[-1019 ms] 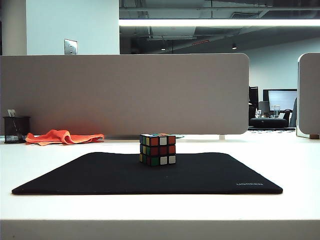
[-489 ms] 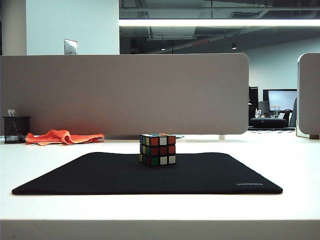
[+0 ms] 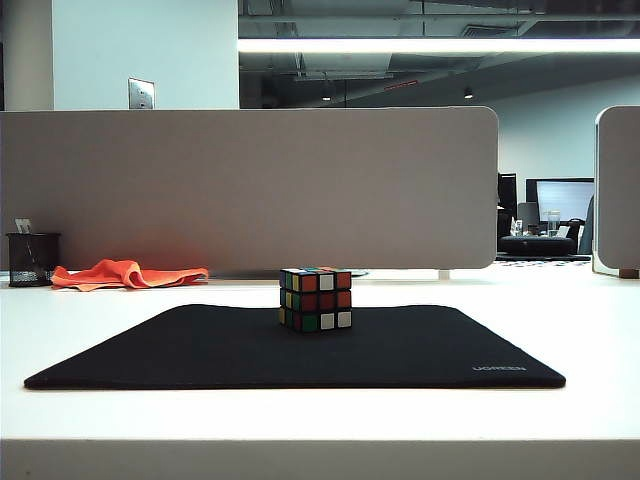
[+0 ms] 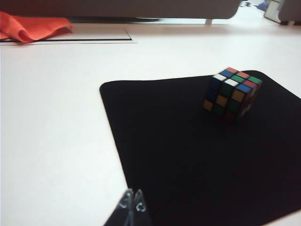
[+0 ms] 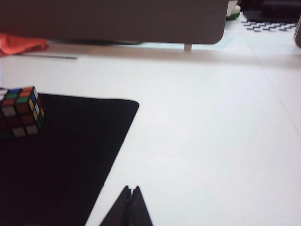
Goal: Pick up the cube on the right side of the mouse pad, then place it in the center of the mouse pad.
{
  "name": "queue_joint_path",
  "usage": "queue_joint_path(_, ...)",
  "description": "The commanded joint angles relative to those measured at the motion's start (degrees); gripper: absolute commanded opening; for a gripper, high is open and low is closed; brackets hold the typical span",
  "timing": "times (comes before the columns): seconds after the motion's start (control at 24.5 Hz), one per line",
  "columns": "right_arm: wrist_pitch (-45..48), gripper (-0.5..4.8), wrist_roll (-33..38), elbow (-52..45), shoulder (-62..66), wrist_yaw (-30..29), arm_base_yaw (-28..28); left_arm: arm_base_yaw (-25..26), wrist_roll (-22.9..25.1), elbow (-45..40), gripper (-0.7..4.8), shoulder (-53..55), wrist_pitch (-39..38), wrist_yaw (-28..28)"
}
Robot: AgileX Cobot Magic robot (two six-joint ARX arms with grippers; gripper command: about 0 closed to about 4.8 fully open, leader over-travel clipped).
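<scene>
We see cube [image 3: 316, 299] upright on mouse pad [image 3: 200, 350], centre of exterior frame, toward pad's far edge; nothing touches it

Orange cloth [image 3: 128, 273] at left of exterior frame, on white table [image 3: 560, 320] in front of grey divider [image 3: 250, 185], beside black mesh cup [image 3: 32, 259]

We find no arm in exterior view

Left gripper [image 4: 132, 203]: tips pressed together, empty, at near-left edge of pad, well apart from cube [image 4: 232, 93]

Right gripper [image 5: 131, 193]: tips pressed together, empty, over bare table just beside pad [image 5: 61, 155], well apart from cube [image 5: 20, 111]
</scene>
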Motion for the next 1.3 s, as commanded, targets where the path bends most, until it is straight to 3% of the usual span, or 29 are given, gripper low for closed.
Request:
queue_joint_path(0.04,0.9,0.0,-2.4,-0.3,-0.4,-1.5,0.0,0.0,0.5,0.2,-0.06,-0.4,2.1,0.9)
queue_joint_path(0.86,-0.5,0.01,-2.6,-0.3,-0.4,-2.4,0.0,0.0,0.4,0.2,-0.05,-0.5,-0.3,0.6)
queue_joint_path(1.3,-0.7,0.01,-2.6,-0.3,-0.5,-2.4,-0.1,0.5,0.4,0.2,-0.05,-11.0,-2.4,0.7)
